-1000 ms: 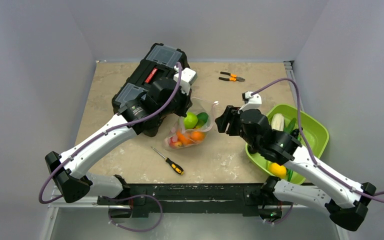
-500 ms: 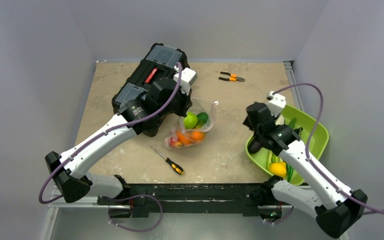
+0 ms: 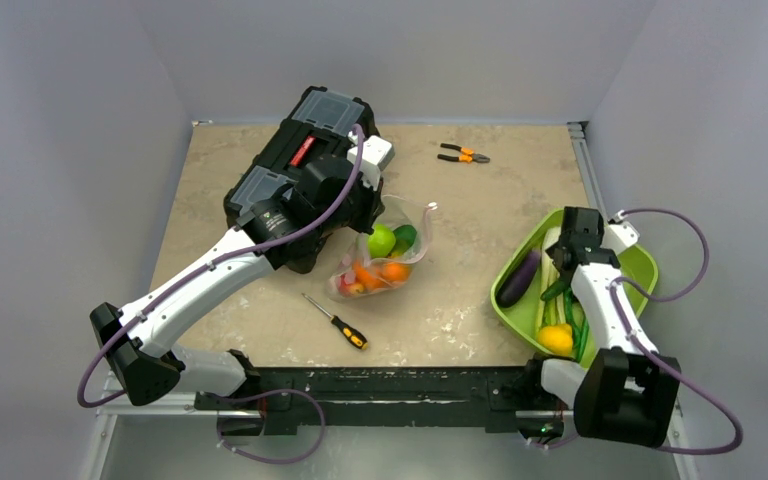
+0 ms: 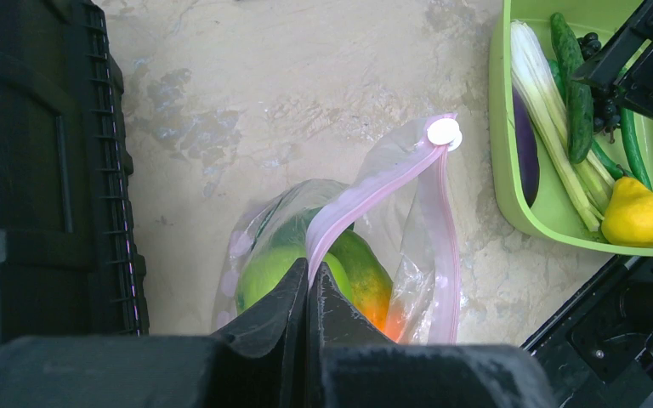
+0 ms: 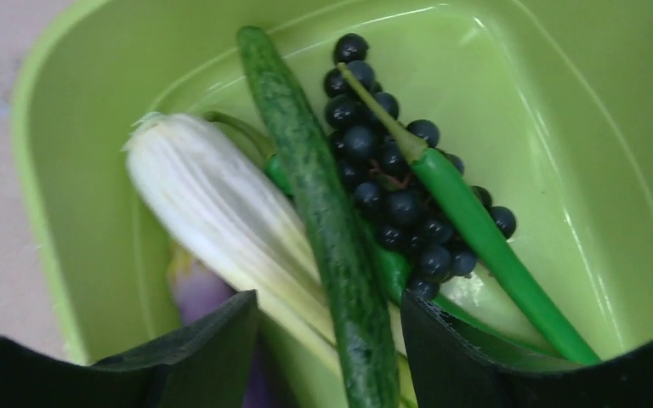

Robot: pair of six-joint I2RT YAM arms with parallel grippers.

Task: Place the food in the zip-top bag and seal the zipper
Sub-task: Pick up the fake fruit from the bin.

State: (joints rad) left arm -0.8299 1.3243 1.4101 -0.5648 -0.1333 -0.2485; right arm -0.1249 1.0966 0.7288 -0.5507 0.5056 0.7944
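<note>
Zip-top bag [image 3: 385,268] is seen lying just right of the black toolbox [image 3: 295,165], partly filled with food (a green fruit [image 3: 381,241] and orange pieces show through the plastic). Its zipper [image 4: 374,191] is pinched by the left gripper [image 4: 308,285], whose jaws are pressed together on the pink strip. Should that thin hold slip, the mouth would likely collapse and further items be blocked. Further right, in the lime-green bowl [image 3: 640,268], the right gripper [image 5: 330,340] is spread wide astride a cucumber [image 5: 323,212], beside a white-stemmed leafy green [image 5: 212,212] and dark grapes [image 5: 391,170]. Two items could be caught together, or the smooth cucumber squeezed out.
</note>
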